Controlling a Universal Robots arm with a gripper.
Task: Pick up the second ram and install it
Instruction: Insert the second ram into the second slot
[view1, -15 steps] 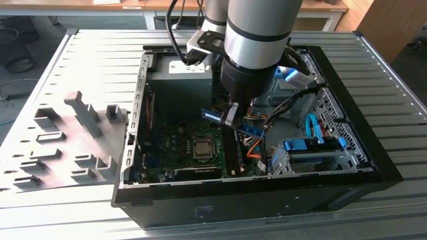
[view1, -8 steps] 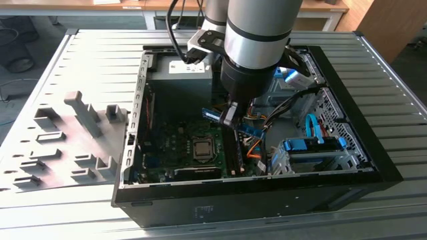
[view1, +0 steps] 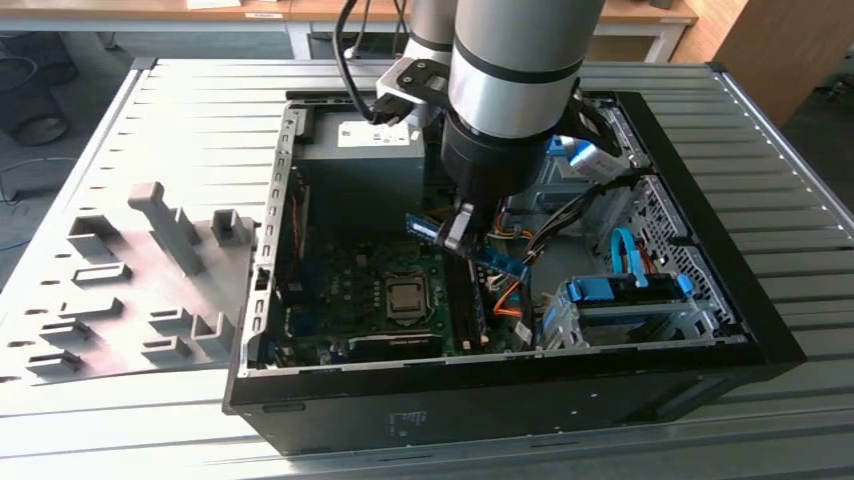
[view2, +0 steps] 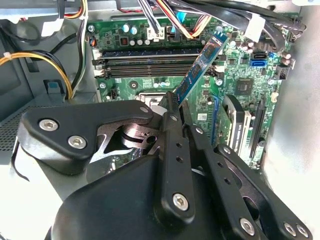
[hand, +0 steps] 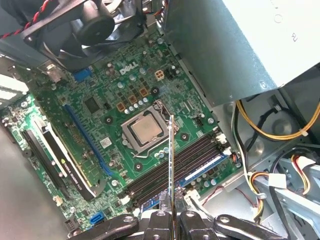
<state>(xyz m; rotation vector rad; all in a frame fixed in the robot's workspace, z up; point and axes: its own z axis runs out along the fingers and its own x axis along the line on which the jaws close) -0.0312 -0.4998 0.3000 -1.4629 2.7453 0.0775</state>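
In the first wrist view the black gripper (hand: 171, 221) has its jaws clamped near the middle of the second ram (hand: 171, 165), which shows edge-on as a thin line. The stick hangs over the long memory slots (hand: 192, 161) and is not seated in any of them. Just beyond the slots lies the CPU (hand: 146, 129) in its socket, on the green motherboard (hand: 112, 92). Farther off are a black fan (hand: 95, 22) and the grey power supply (hand: 240, 45). In the exterior view the ram sits tilted inside the open computer case (view1: 747, 300). Grey holder blocks (view1: 167, 225) stand outside the case at the exterior view's left, on the slatted metal table (view1: 187, 110).
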